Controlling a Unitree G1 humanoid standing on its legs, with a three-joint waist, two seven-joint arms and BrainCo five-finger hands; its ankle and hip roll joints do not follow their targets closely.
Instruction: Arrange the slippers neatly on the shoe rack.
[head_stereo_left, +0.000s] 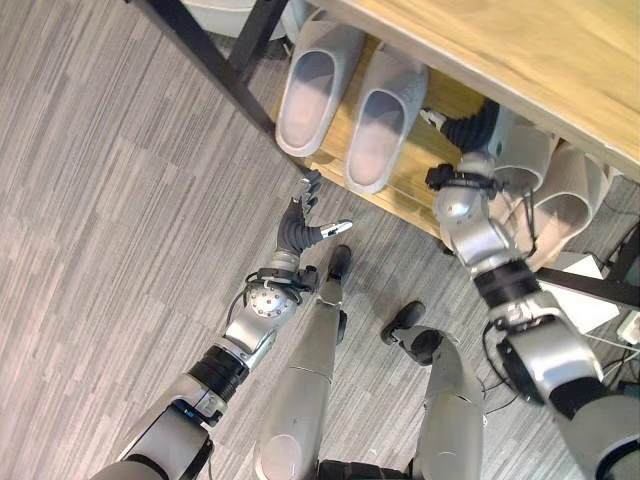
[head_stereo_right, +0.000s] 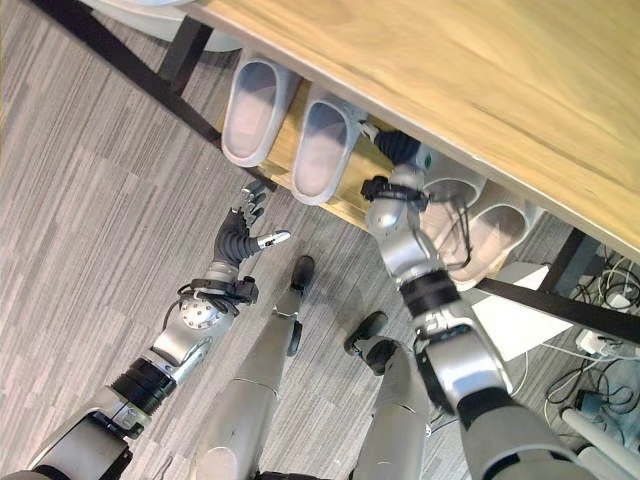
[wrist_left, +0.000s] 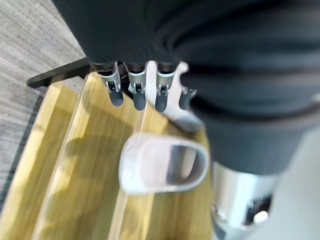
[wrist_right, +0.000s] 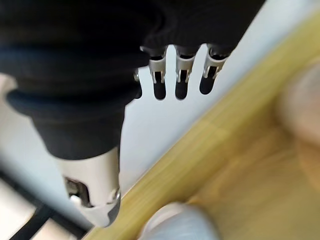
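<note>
Slippers sit in a row on the low wooden shoe rack (head_stereo_left: 420, 140) beneath a pale wooden tabletop (head_stereo_left: 540, 60). We count two grey slippers (head_stereo_left: 345, 100) side by side at the rack's left end, their heels overhanging the front edge above the grey wood-pattern floor (head_stereo_left: 110, 200). Further right lies a beige pair (head_stereo_left: 560, 195), partly hidden by our right arm.

Our right hand (head_stereo_left: 470, 128) reaches in under the tabletop, between the grey pair and the beige pair, just beside the nearer grey slipper. In the right wrist view its fingers (wrist_right: 182, 75) stand straight and relaxed, holding nothing, above the rack's wooden boards.

Our left hand (head_stereo_left: 300, 225) hangs over the floor in front of the rack, near the heels of the grey slippers but apart from them. Its fingers (wrist_left: 137, 87) are spread loosely with the thumb out to the side, and it grips nothing. Past them the left wrist view shows one grey slipper lying on the slats.

A black table leg (head_stereo_left: 215, 60) runs diagonally beside the rack's left end.
</note>
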